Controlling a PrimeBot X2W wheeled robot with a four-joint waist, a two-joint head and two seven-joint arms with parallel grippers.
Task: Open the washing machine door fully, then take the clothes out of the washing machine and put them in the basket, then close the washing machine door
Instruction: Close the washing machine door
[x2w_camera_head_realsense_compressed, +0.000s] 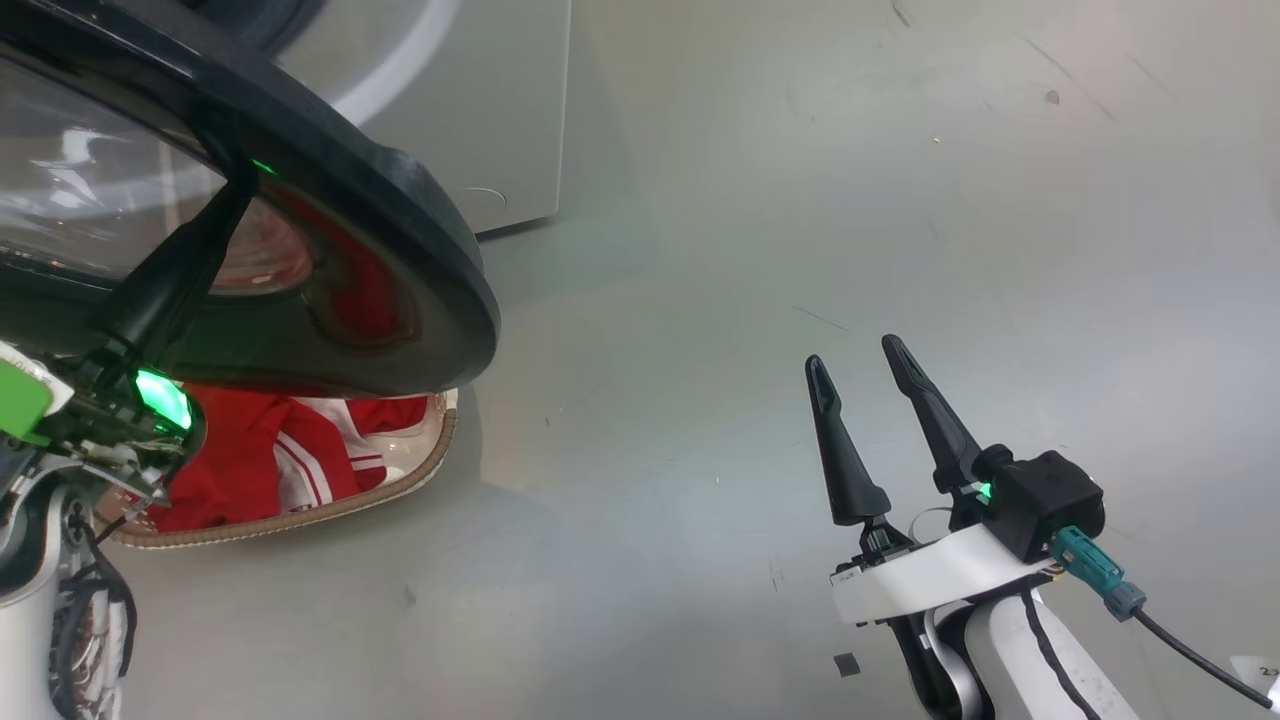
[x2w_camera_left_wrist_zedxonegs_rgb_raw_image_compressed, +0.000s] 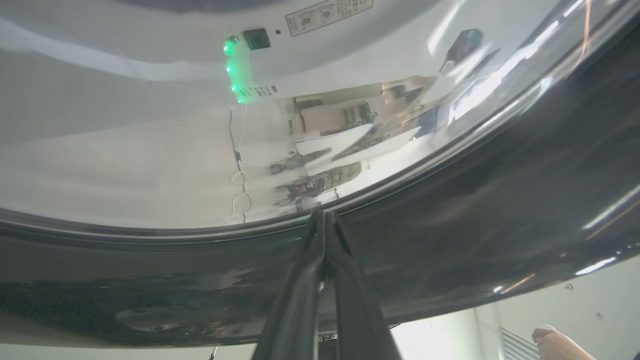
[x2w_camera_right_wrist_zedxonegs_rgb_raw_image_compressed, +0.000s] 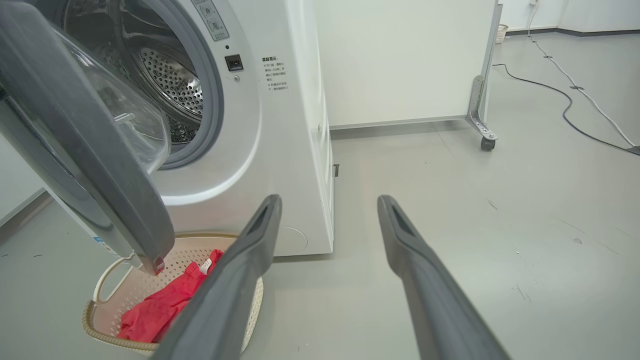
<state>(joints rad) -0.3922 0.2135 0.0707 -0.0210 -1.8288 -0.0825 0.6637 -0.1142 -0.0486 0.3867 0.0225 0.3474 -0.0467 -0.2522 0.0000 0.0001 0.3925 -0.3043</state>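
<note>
The washing machine door (x2w_camera_head_realsense_compressed: 400, 250), black-rimmed with a glass bowl, stands partly open above the basket (x2w_camera_head_realsense_compressed: 420, 475). My left gripper (x2w_camera_head_realsense_compressed: 240, 190) is shut, and its joined fingertips (x2w_camera_left_wrist_zedxonegs_rgb_raw_image_compressed: 322, 216) touch the door (x2w_camera_left_wrist_zedxonegs_rgb_raw_image_compressed: 450, 225) where the black rim meets the glass. Red clothes (x2w_camera_head_realsense_compressed: 260, 460) with white stripes lie in the basket. In the right wrist view the white washing machine (x2w_camera_right_wrist_zedxonegs_rgb_raw_image_compressed: 285, 150) shows a steel drum (x2w_camera_right_wrist_zedxonegs_rgb_raw_image_compressed: 170, 75) with no fabric visible, the door (x2w_camera_right_wrist_zedxonegs_rgb_raw_image_compressed: 100, 165) hangs before it, and the clothes (x2w_camera_right_wrist_zedxonegs_rgb_raw_image_compressed: 160, 310) sit in the basket (x2w_camera_right_wrist_zedxonegs_rgb_raw_image_compressed: 100, 335). My right gripper (x2w_camera_head_realsense_compressed: 852, 355) (x2w_camera_right_wrist_zedxonegs_rgb_raw_image_compressed: 330, 200) is open, holding nothing, over bare floor to the right.
A white partition on a caster wheel (x2w_camera_right_wrist_zedxonegs_rgb_raw_image_compressed: 484, 144) stands behind the machine. Cables (x2w_camera_right_wrist_zedxonegs_rgb_raw_image_compressed: 565, 100) run across the grey floor at the far right. A person's hand (x2w_camera_left_wrist_zedxonegs_rgb_raw_image_compressed: 555, 345) is at the lower right of the left wrist view. Open floor lies around my right gripper.
</note>
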